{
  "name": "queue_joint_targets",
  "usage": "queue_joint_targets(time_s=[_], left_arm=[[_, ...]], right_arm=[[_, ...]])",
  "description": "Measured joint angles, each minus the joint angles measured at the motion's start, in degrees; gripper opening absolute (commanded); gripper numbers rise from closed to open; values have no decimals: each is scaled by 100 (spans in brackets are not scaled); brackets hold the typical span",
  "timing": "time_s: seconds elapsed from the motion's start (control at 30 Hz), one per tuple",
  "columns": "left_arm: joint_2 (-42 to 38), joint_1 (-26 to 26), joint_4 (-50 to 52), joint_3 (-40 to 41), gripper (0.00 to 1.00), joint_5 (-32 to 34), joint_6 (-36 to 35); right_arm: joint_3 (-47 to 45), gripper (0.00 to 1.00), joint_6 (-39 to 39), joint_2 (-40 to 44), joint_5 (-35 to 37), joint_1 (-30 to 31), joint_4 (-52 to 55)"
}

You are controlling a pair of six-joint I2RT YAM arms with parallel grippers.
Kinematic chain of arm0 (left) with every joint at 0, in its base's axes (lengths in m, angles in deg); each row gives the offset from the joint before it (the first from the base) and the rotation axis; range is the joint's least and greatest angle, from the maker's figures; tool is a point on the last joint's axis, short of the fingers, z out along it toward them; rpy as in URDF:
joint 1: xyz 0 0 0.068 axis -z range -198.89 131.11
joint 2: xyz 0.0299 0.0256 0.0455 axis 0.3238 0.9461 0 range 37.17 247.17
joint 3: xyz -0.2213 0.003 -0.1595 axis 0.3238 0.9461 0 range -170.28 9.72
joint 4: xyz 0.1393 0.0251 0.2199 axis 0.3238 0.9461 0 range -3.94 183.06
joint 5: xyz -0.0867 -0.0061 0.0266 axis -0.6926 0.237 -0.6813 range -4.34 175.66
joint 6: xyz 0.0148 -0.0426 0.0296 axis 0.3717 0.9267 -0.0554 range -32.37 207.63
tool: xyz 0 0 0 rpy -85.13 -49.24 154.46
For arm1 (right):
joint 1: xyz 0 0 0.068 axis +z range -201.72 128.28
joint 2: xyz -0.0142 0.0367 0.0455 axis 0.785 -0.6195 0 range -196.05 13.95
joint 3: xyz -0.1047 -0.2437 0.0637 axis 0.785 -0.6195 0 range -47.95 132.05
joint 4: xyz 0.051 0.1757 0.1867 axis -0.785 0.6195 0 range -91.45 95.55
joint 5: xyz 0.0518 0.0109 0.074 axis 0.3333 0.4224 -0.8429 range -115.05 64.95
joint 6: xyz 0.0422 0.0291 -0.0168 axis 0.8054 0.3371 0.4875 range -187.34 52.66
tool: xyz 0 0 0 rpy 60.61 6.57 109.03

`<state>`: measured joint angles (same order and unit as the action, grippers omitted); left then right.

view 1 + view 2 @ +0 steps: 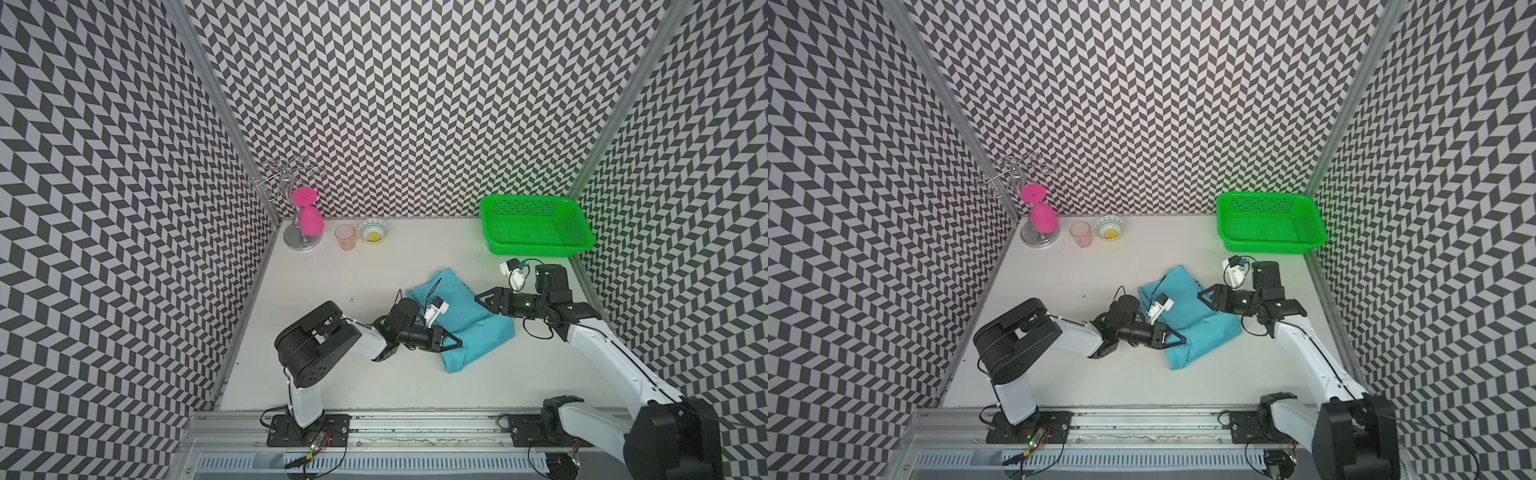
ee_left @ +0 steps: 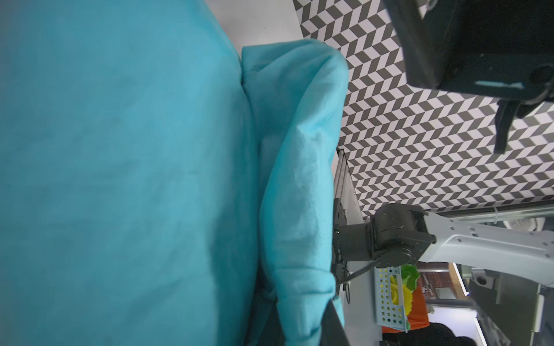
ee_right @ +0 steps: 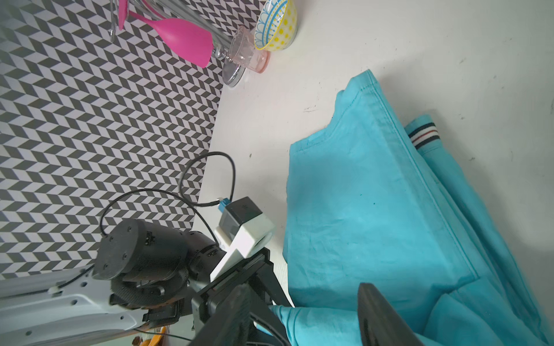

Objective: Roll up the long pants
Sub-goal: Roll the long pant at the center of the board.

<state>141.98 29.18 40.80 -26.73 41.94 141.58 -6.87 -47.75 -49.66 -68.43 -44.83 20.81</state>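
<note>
Turquoise long pants [image 1: 482,336] with navy-white-red striped band [image 3: 424,134], green basket [image 1: 536,246], pink glass [image 1: 311,220], black-and-white chevron walls [image 1: 415,104].

Bright, even light; soft shadows.

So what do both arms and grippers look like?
The left arm and right arm have white shells, black joints. The left gripper and right gripper are black with triangular open-frame fingers. Each wrist carries a white-and-black camera block and black cables.
</note>
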Motion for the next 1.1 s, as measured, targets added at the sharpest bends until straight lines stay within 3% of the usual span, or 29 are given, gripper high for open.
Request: queue_joint_targets(time_s=[0.4, 0.57, 0.7, 0.87, 0.97, 1.07, 1.1], left_arm=[[-11, -256, -271, 413, 20, 387, 439], [236, -278, -280, 339, 25, 387, 286], [249, -284, 109, 146, 44, 487, -188], [0, -175, 1235, -225, 55, 1008, -1292], [-492, 85, 2116, -387, 65, 1919, -2114], [-1130, 581, 2785, -474, 95, 3121, -2983], [-1344, 774, 2935, -481, 100, 3504, -3276]], right_arm=[[-645, 61, 535, 68, -442, 710, -743], [-887, 60, 560, -592, -396, 719, -1187], [-1010, 59, 549, -1154, -284, 719, -1508], [-1023, 59, 529, -1534, -225, 719, -1827], [-1023, 59, 503, -1690, -219, 719, -1947], [-1023, 59, 474, -1805, -223, 719, -2004], [-1021, 59, 459, -1818, -225, 719, -2011]])
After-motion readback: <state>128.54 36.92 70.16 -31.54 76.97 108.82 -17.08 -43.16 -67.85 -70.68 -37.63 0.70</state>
